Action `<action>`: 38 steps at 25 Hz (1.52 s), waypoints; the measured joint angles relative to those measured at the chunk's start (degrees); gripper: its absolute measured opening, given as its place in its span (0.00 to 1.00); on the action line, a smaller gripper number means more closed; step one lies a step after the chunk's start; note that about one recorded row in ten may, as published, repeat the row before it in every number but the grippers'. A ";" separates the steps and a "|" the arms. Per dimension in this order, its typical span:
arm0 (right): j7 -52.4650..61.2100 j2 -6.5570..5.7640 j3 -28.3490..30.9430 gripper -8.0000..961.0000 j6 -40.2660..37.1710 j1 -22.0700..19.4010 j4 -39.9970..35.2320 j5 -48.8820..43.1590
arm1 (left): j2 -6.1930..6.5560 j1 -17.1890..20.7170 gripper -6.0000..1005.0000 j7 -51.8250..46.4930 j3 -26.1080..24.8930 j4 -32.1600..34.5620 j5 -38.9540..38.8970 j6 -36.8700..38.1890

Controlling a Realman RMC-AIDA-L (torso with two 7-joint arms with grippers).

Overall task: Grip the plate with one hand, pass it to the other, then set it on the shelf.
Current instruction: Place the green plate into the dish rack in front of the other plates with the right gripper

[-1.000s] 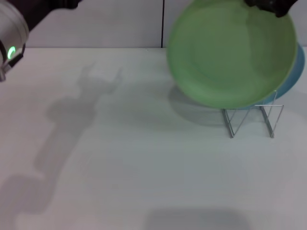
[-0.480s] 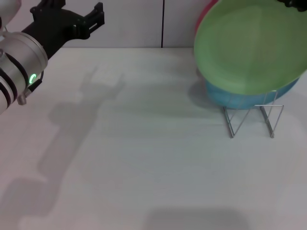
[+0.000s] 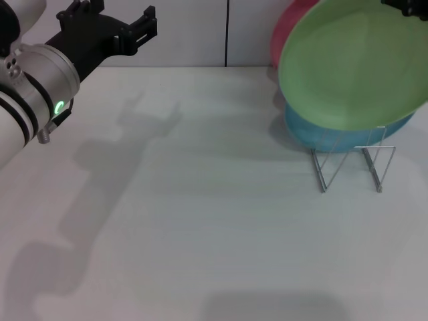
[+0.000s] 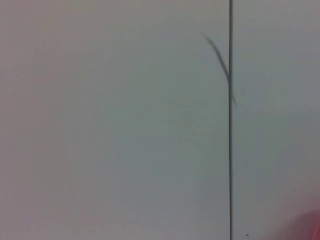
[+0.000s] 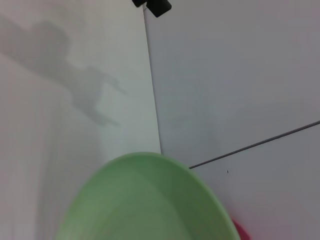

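White table [image 3: 200, 227]: matte, carries the rack at far right.
Green plate [image 3: 354, 63]: tilted, held up at its top edge over the wire shelf [image 3: 351, 167], in front of a light blue plate [image 3: 304, 137] and a pink plate [image 3: 284, 30]; whether it touches the rack, cannot tell.
Left gripper [image 3: 110, 27]: far left, raised above the table, fingers spread apart, holding nothing.
Right gripper [image 3: 404, 7]: top right corner, on the green plate's upper rim, mostly out of frame.

The green plate [image 5: 145, 200] is at the upper right before a white wall [image 5: 230, 75].
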 joint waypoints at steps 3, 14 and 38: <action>-0.01 0.33 -0.27 0.08 0.10 -0.46 0.29 -0.08 | 0.01 -0.30 0.84 0.04 -0.01 0.34 0.00 1.44; -0.01 1.00 -1.68 0.08 -0.37 -2.36 -0.38 -0.52 | 0.08 -0.36 0.84 0.34 -0.70 1.97 0.11 5.41; 1.90 1.52 -3.78 0.08 0.54 -5.35 -0.23 -4.24 | 0.09 -0.91 0.84 0.09 -0.33 3.58 0.00 7.17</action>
